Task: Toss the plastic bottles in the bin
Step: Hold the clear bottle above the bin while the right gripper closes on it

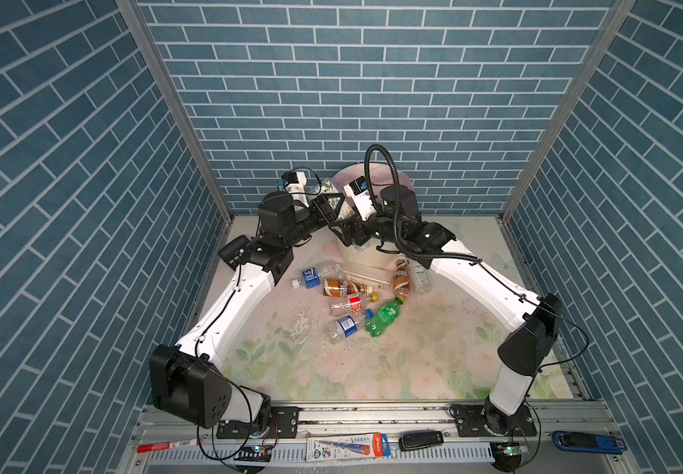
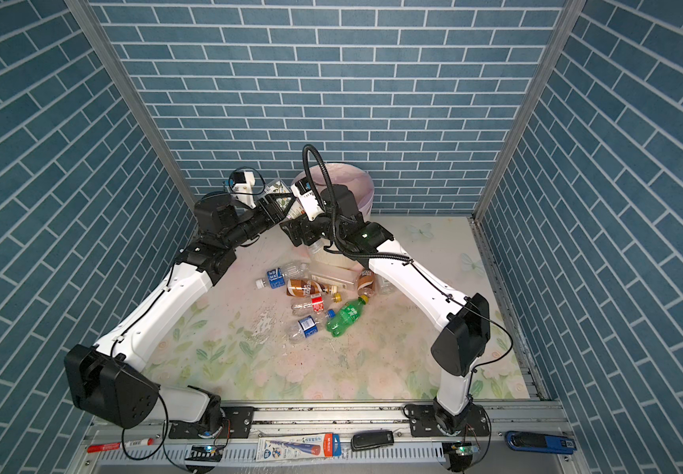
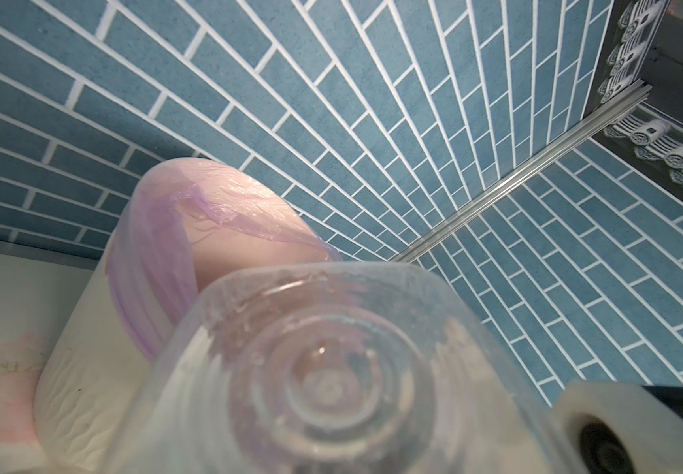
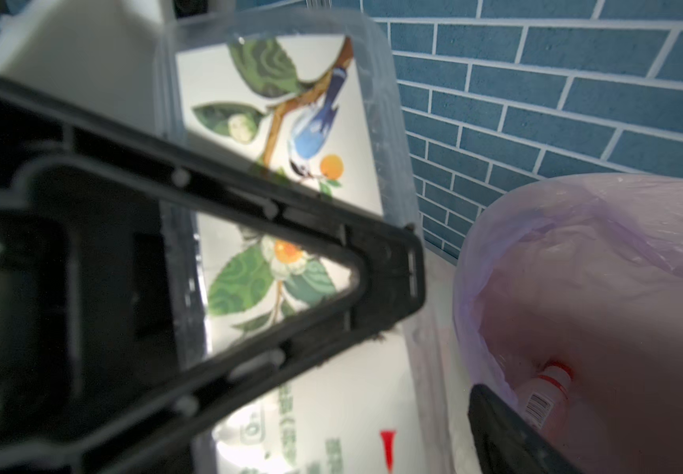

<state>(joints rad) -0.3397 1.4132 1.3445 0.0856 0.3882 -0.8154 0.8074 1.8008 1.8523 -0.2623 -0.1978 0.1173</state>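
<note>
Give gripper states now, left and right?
Left gripper: opening, letting go of the bottle.
Right gripper: jaws open, holding nothing.

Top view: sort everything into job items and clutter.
Job: bin, bird-label bottle, green bottle, brown-labelled bottle, second brown-labelled bottle, red-labelled bottle, blue-capped bottle, white-capped bottle, square clear bottle, crumpled clear bottle.
Clutter: black calculator, red marker pen, stationery pack, black gadget, blue gadget.
</note>
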